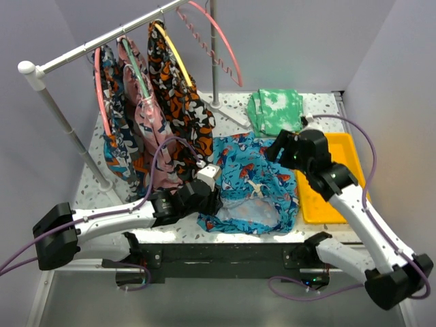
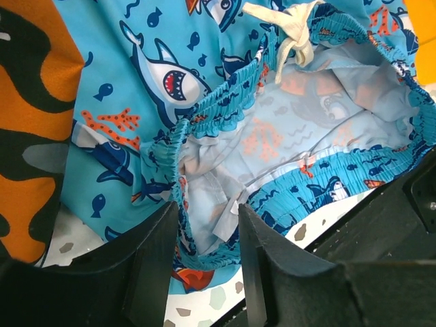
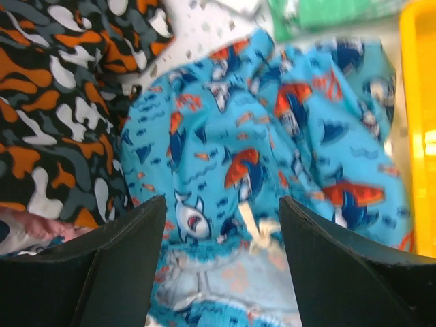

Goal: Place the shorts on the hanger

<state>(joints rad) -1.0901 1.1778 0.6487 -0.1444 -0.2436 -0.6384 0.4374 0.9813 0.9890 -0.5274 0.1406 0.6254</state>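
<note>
The shorts (image 1: 248,184), turquoise with white sharks and red-orange fish, lie flat on the table, elastic waistband gaping open toward the near edge, white drawstring knotted. The coral-pink hanger (image 1: 216,37) hangs from the rail, empty

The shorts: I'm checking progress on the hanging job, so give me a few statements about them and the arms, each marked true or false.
1. The shorts lie on the table. True.
2. The left pincer straddles the waistband with open fingers. True.
3. The shorts already hang on the coral-pink hanger. False: that hanger hangs bare on the rail.
4. The right pincer is clamped on the drawstring. False: it is open above the shorts.
5. The green tie-dye cloth sits in the yellow tray. False: it lies on the table beside it.
</note>
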